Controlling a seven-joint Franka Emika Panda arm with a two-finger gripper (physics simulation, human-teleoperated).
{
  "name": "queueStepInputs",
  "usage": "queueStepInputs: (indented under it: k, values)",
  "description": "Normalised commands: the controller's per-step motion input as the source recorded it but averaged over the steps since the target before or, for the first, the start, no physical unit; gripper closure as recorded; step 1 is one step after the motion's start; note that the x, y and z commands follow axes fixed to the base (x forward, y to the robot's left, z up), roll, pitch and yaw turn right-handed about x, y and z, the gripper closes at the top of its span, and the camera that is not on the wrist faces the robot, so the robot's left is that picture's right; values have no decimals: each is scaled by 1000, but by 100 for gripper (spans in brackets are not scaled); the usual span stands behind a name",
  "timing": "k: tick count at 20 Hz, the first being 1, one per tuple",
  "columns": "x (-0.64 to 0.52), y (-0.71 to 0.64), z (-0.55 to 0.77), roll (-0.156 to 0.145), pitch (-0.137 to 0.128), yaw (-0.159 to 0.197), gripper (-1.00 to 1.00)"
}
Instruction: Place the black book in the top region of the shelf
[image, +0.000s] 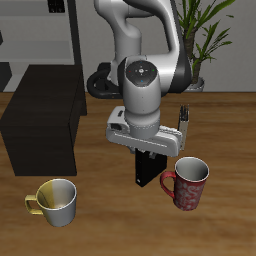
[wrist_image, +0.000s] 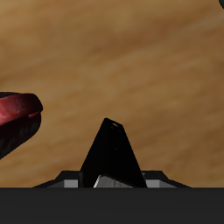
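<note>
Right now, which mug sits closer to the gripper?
The red mug, right beside the gripper and the black book it holds. The yellow mug stands well off, in front of the shelf.

Gripper pointed straight down over wooden table, jaws on either side of black book. Book held upright between them, lower edge apparently clear of the table surface. Red mug just beside book, handle turned toward it. Yellow mug nearer the table's front edge, well apart from book. Shelf farther back, top surface bare. Potted plant behind arm, at table's back.
</note>
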Motion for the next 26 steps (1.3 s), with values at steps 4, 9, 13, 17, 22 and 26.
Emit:
queueStepInputs:
  k: [4, 9, 13, 17, 22, 26]
  values:
    - [-106, 9, 224, -6, -30, 19, 100]
    - [-224, -2, 361, 3, -42, 56, 100]
    - [-330, -91, 607, -10, -87, 51, 100]
    - [-240, -242, 503, -107, -73, 125, 100]
    - [-192, -219, 462, -110, -46, 83, 100]
    - [-181, -168, 437, -120, -38, 111, 100]
